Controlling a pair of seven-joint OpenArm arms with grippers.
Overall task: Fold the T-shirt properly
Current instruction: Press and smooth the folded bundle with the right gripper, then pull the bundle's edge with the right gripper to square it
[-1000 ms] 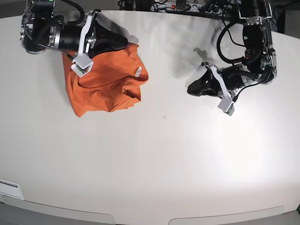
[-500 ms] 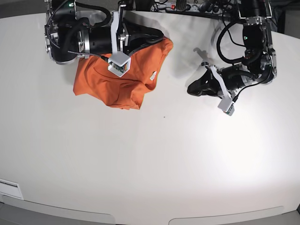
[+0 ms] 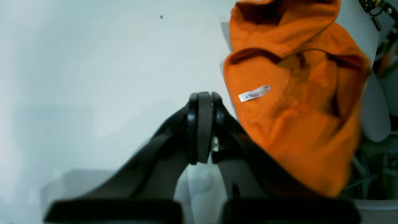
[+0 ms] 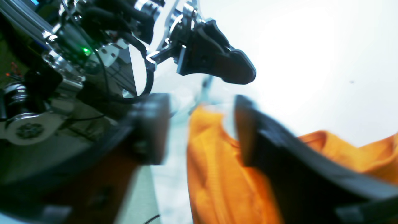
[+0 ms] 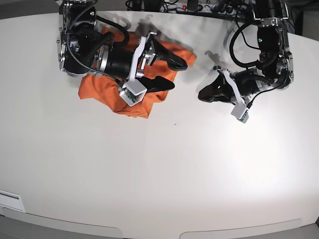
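Note:
The orange T-shirt (image 5: 98,91) lies crumpled in a heap at the far left of the white table, partly under my right arm. My right gripper (image 5: 176,74) is over the shirt's right edge, open, jaws spread wide. In the right wrist view a fold of T-shirt (image 4: 211,174) rises between the spread fingers (image 4: 248,133), gripped by neither. My left gripper (image 5: 203,94) hangs above the table a little right of the shirt, shut and empty. The left wrist view shows its shut gripper (image 3: 202,96) beside the T-shirt (image 3: 298,124), whose white tag (image 3: 254,93) faces up.
Cables and equipment (image 5: 199,7) line the table's far edge behind both arms. A white label (image 5: 10,200) sits at the front left corner. The bare table (image 5: 174,164) stretches from the shirt to the near edge.
My right arm dragged the T-shirt rightward along the far side, then opened its jaws and let the fabric go. The left arm has stayed where it was, shut.

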